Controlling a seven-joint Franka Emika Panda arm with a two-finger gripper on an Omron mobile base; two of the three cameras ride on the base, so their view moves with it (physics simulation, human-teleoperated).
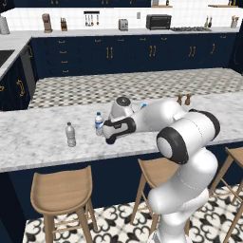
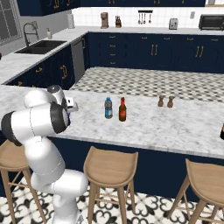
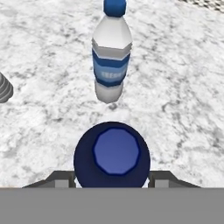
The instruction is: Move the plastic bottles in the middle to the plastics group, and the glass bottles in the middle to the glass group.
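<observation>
In the hand view the solid dark navy bottle (image 3: 112, 153) is seen from above, standing between my two fingertips, with my gripper (image 3: 112, 180) shut on it. Just beyond it stands the clear water bottle with the blue label (image 3: 111, 57), and the greyish unlabelled bottle (image 3: 4, 87) is at the left edge. From the left base, my gripper (image 1: 109, 136) hangs low over the counter beside the labelled water bottle (image 1: 98, 123) and right of the grey bottle (image 1: 70, 134). The blue-capped dark bottle (image 2: 108, 108) and the amber bottle with a red label (image 2: 122, 109) stand mid-counter. Two small brown shakers (image 2: 165, 101) stand further right.
The marble counter (image 1: 38, 142) has wooden stools (image 1: 61, 192) along its near edge. My own arm (image 1: 161, 118) stretches across the counter from the right. A dark object (image 2: 222, 131) shows at the counter's far right edge.
</observation>
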